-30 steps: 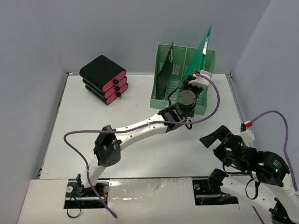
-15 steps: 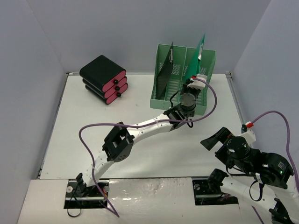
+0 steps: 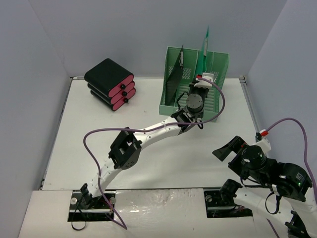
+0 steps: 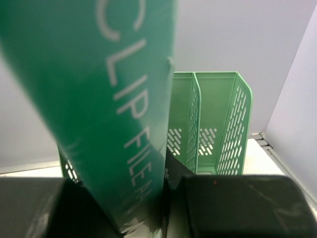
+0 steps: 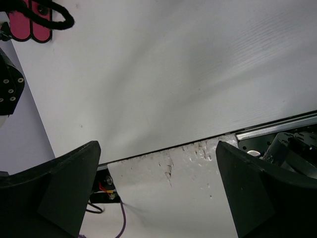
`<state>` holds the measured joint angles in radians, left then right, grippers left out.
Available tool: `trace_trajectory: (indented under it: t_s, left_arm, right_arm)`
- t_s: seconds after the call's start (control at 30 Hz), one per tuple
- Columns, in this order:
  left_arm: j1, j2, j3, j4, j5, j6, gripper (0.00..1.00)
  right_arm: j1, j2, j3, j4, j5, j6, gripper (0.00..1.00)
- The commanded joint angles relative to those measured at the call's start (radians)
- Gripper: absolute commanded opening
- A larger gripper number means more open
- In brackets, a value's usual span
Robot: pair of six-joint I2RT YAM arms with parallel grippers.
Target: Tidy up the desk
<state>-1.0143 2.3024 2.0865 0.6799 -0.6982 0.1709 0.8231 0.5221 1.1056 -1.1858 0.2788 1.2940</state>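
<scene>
The white desk (image 3: 99, 144) carries a mint-green file rack (image 3: 220, 64) at the back. My left gripper (image 3: 200, 79) reaches over the rack, shut on the lower edge of a dark green clip file (image 3: 205, 42) that stands nearly upright above the middle slots. In the left wrist view the file (image 4: 99, 99) fills the left half, pinched between my black fingers (image 4: 237, 203), with the rack's slots (image 4: 218, 124) behind it. My right gripper (image 3: 225, 148) hovers open over the desk's near right edge, nothing between its jaws (image 5: 158, 188).
A stack of three black cases with pink ends (image 3: 110, 83) sits at the desk's back left, also in the right wrist view (image 5: 29, 25). A dark file (image 3: 176, 79) leans in the rack's left slot. Grey walls close in on three sides.
My left gripper has swung left along the rack, and the green file has turned from a rightward lean to nearly upright. The right arm has barely shifted.
</scene>
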Motion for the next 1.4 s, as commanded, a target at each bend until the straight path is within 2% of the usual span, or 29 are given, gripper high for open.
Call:
trace_trajectory:
  t_s: [0.0, 0.2, 0.6, 0.83, 1.3, 1.37]
  left_arm:
    - [0.007, -0.007, 0.120, 0.125, 0.052, -0.038, 0.00]
    - [0.008, 0.041, 0.181, 0.110, 0.070, -0.051, 0.00]
    - [0.022, 0.100, 0.178, 0.128, 0.084, -0.082, 0.00]
    - [0.023, 0.095, 0.127, 0.106, 0.069, -0.112, 0.00]
    - [0.022, 0.057, -0.087, 0.082, 0.067, -0.239, 0.00]
    - [0.022, 0.051, -0.095, 0.067, 0.079, -0.245, 0.22]
  right_arm:
    - [-0.011, 0.030, 0.039, 0.000, 0.002, -0.015, 1.00]
    - [-0.020, 0.019, 0.037, 0.000, -0.011, -0.024, 1.00]
    - [-0.023, 0.027, 0.031, 0.000, -0.016, -0.044, 1.00]
    - [-0.022, 0.030, 0.027, 0.002, -0.015, -0.044, 1.00]
    - [-0.025, 0.024, 0.035, 0.009, -0.004, -0.027, 1.00]
    - [-0.027, 0.025, 0.031, 0.011, -0.004, -0.027, 1.00]
